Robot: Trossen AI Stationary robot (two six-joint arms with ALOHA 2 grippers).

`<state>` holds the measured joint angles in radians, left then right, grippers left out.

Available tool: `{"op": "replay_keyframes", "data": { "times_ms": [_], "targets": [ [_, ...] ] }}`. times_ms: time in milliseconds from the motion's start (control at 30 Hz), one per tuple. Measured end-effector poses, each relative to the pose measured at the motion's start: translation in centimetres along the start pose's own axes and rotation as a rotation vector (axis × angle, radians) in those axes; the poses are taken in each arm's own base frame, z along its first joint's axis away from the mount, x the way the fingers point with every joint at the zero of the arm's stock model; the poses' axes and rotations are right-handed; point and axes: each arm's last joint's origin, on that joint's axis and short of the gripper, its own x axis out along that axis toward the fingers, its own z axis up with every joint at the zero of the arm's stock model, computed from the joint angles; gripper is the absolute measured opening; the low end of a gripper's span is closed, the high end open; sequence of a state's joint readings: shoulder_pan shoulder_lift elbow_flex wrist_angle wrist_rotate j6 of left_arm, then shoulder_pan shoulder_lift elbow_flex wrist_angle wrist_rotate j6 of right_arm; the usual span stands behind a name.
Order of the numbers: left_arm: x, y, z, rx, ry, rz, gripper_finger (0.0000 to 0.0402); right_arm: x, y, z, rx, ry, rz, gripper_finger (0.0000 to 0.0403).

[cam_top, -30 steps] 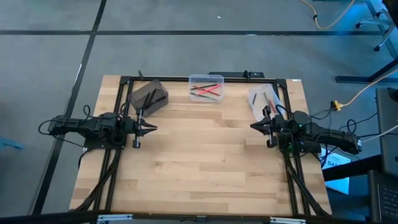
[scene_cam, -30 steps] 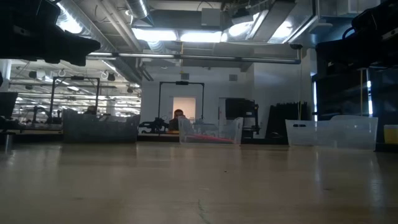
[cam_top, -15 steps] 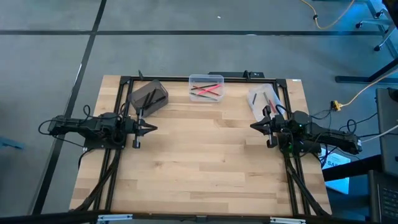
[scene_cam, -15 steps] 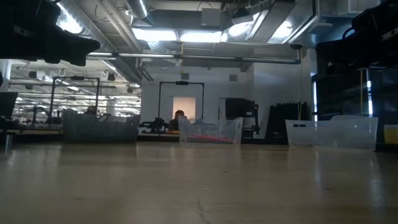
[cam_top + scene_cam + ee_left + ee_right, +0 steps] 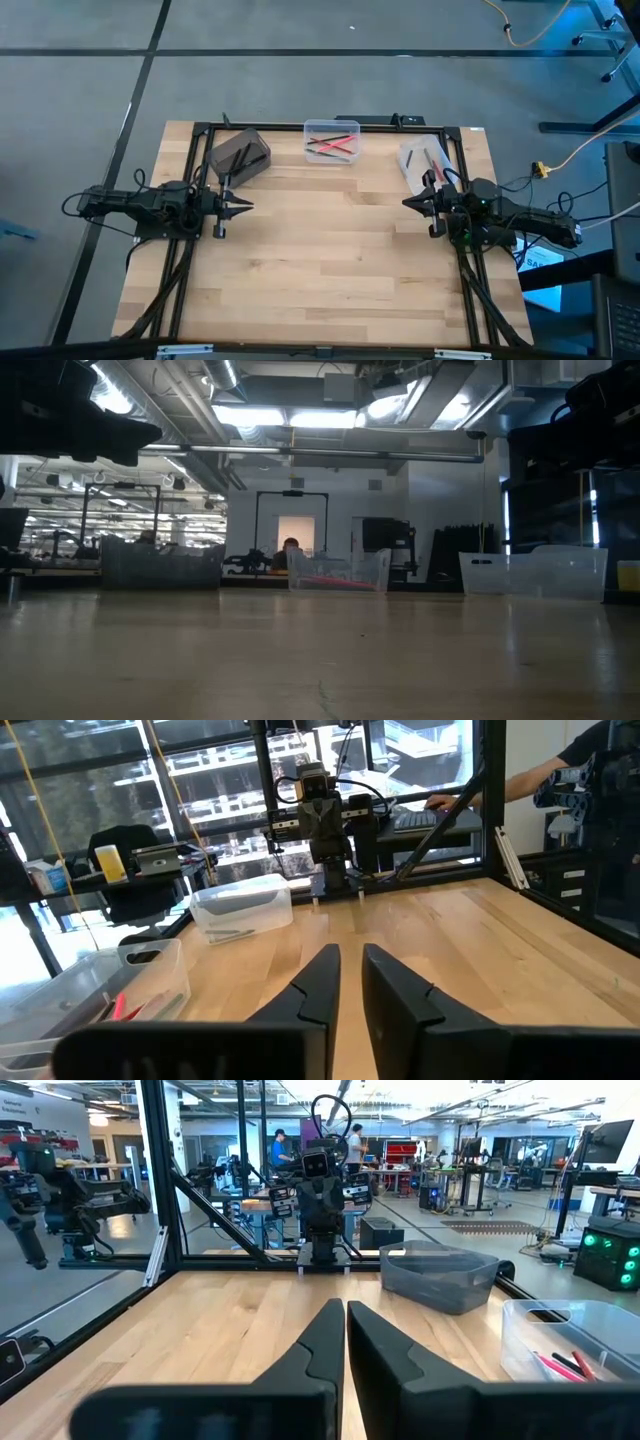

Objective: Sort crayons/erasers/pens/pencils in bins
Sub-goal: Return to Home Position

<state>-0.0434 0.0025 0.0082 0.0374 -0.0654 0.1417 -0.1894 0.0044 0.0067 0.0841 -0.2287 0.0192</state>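
Three bins stand along the table's far edge: a dark grey bin (image 5: 240, 155) at the left, a clear bin (image 5: 332, 140) in the middle holding red and pink sticks (image 5: 330, 146), and a whitish bin (image 5: 425, 160) at the right holding a few dark and red sticks. The clear bin's sticks also show in the right wrist view (image 5: 562, 1365). My left gripper (image 5: 247, 207) hovers at the table's left side, near the dark grey bin, slightly open and empty. My right gripper (image 5: 408, 202) hovers at the right side, near the whitish bin, shut and empty. The two grippers point toward each other.
A black frame (image 5: 330, 126) runs around the table's edges. Bare wood (image 5: 325, 250) lies between the two grippers and toward the near edge. People show in the room beyond: two (image 5: 283, 1145) in the right wrist view and a sleeve (image 5: 590, 760) in the left wrist view.
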Motion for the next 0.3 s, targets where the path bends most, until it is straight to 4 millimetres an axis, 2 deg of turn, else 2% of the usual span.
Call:
{"op": "replay_keyframes", "data": {
  "times_ms": [300],
  "targets": [
    [0.00, 0.00, 0.00, 0.000, 0.000, 0.000, 0.0035, 0.00, 0.00, 0.00, 0.001, 0.000, 0.000, 0.0023]
  ]
}}
